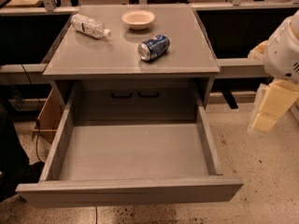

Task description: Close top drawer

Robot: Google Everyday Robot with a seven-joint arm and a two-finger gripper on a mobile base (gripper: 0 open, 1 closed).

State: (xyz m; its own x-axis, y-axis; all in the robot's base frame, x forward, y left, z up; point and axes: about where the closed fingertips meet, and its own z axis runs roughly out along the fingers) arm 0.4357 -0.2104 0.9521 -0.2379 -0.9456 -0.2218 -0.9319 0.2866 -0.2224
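The top drawer (131,190) of the grey cabinet is pulled far out toward the camera. Its plain flat front is at the bottom of the view and its inside (133,150) holds nothing. My gripper (268,111), cream-coloured under a white arm housing (285,50), hangs at the right edge of the view. It is beside the drawer's right wall (208,139) and apart from it, above the floor. The two lower drawers are hidden under the open one.
On the cabinet top (93,59) lie a plastic water bottle (89,26), a small white bowl (138,18) and a blue soda can (154,47) on its side. A cardboard box (49,118) stands left of the cabinet. Dark desks run behind. Speckled floor (261,171) is at the right.
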